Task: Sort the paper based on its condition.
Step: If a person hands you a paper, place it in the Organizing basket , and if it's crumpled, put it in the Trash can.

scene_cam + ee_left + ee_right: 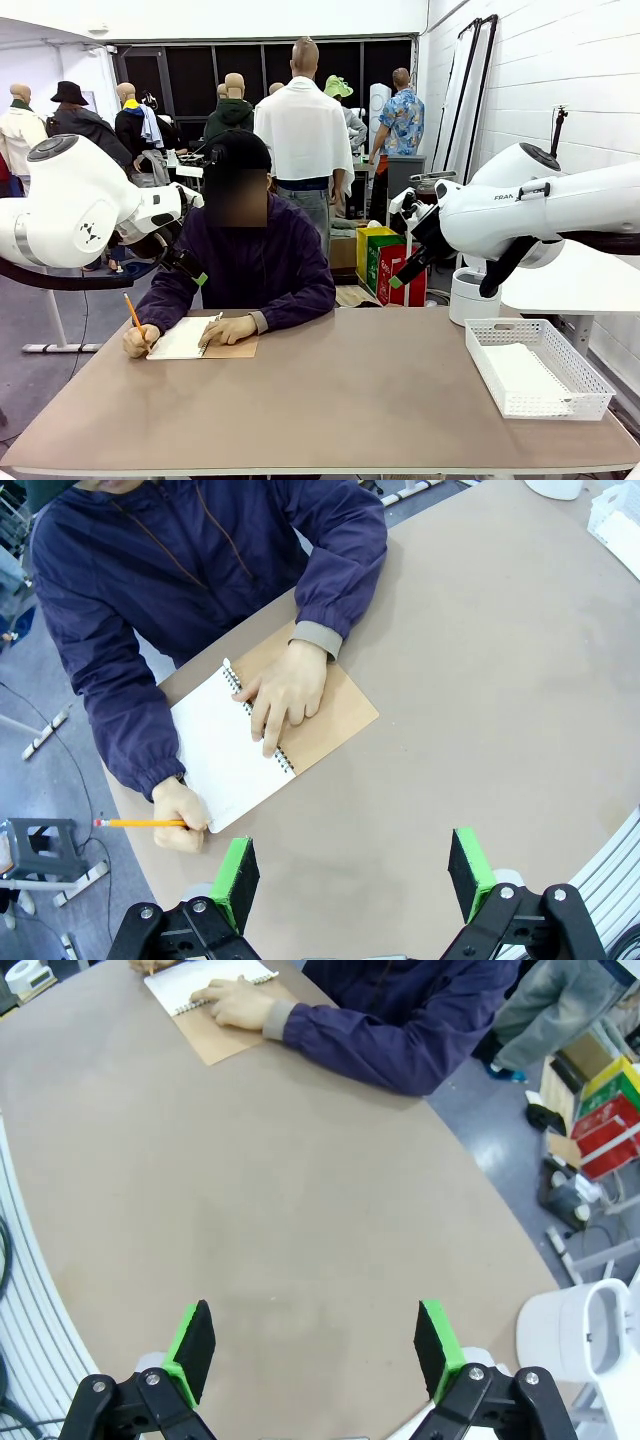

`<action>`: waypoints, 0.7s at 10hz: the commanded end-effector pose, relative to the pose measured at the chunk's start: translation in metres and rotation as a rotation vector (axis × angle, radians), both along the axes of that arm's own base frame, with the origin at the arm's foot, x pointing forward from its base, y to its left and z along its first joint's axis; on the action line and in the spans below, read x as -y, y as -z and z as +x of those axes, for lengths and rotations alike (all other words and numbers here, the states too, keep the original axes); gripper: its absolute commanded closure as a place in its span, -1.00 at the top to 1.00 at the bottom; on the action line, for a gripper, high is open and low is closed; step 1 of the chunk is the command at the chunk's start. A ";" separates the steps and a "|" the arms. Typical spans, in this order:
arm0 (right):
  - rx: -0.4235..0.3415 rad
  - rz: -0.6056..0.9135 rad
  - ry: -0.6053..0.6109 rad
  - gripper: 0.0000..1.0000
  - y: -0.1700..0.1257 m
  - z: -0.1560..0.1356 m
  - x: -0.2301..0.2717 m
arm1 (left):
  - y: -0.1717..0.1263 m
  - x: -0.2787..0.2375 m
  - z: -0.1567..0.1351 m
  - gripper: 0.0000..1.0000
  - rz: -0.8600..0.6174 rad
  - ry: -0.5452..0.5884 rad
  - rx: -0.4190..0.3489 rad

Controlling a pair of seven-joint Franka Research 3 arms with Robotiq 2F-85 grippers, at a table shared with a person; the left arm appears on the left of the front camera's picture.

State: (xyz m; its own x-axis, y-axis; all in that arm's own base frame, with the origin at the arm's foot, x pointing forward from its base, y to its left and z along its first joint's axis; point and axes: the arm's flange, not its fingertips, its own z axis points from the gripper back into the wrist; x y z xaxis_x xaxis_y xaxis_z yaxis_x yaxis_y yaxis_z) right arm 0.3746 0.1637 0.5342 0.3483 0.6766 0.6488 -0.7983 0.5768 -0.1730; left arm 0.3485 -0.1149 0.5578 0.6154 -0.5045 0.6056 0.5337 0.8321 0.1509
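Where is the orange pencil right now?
In the front view, the pencil is on the far left side of the table, held in the person's hand right beside the open notebook.

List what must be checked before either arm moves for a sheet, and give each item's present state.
1. Left gripper open and empty: ok.
2. Right gripper open and empty: ok.
3. Sheet free to pick: not ok. The white page is bound in the spiral notebook with a brown cardboard cover.
4. Person's hands out of the way: not ok. One hand presses on the notebook, and the other hand holds a yellow pencil at the page.
5. White mesh tray on the table at the robot's right: ok.
6. Tray contents: cannot tell. Something flat and white lies inside.
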 end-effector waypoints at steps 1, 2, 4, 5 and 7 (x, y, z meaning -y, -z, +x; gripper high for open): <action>0.008 0.000 0.003 1.00 0.001 0.000 0.000 | 0.000 -0.001 0.001 1.00 -0.004 0.000 0.003; 0.008 0.000 0.003 1.00 0.001 0.000 0.000 | 0.000 -0.001 0.001 1.00 -0.004 0.000 0.003; 0.008 0.000 0.003 1.00 0.001 0.000 0.000 | 0.000 -0.001 0.001 1.00 -0.004 0.000 0.003; 0.008 0.000 0.003 1.00 0.001 0.000 0.000 | 0.000 -0.001 0.001 1.00 -0.004 0.000 0.003; 0.008 0.000 0.003 1.00 0.001 0.000 0.000 | 0.000 -0.001 0.001 1.00 -0.004 0.000 0.003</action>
State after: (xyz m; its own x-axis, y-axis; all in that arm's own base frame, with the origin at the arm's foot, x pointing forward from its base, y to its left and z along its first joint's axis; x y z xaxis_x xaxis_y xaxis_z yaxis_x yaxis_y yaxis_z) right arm 0.3746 0.1637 0.5342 0.3483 0.6766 0.6488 -0.7983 0.5768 -0.1730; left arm 0.3484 -0.1149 0.5578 0.6154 -0.5045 0.6056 0.5337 0.8321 0.1509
